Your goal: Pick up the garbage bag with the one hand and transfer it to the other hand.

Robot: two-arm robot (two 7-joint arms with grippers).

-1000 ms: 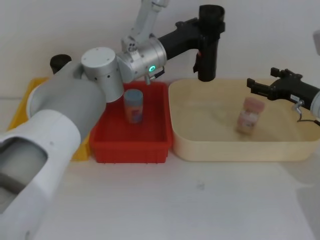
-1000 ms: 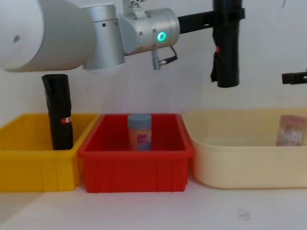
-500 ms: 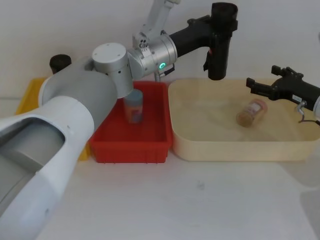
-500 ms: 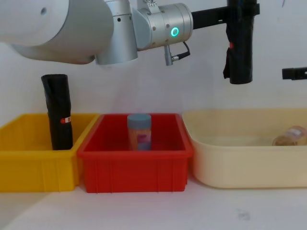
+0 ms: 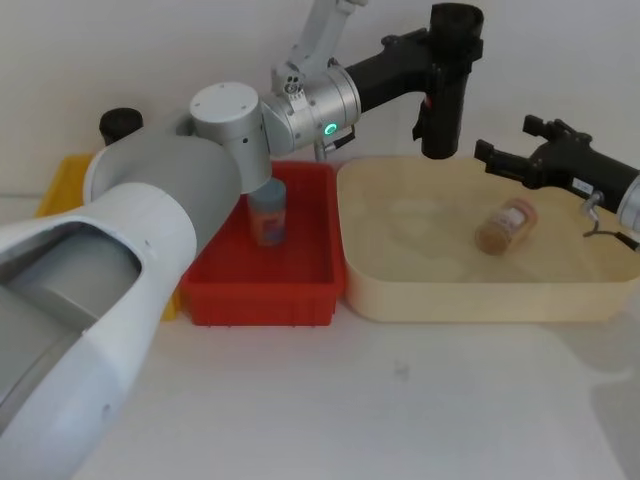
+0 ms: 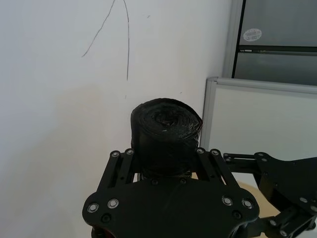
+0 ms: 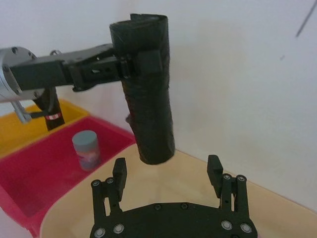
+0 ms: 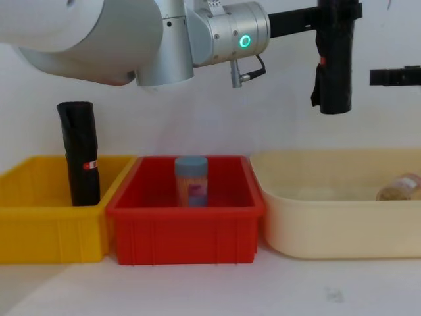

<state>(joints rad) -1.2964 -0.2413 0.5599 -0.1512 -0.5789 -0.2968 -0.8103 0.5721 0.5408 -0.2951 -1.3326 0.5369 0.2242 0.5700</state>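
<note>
Below our left gripper [image 5: 438,52] sits the cream tub [image 5: 480,300], with the red bin [image 5: 260,300] beside it under the arm. The left gripper is clamped on the upper end of the garbage bag [image 5: 441,110], which hangs upright from its fingers above the tub. Our right gripper [image 5: 503,137] hovers just beside the bag, fingers spread apart, not touching it. A small jar [image 5: 505,224] lies on its side in the tub below it.

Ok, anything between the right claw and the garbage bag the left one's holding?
Nothing visible. The open right claw faces the garbage bag, gripped upright by the left claw, across bare air; the jar lies lower, in the beige tub.
</note>
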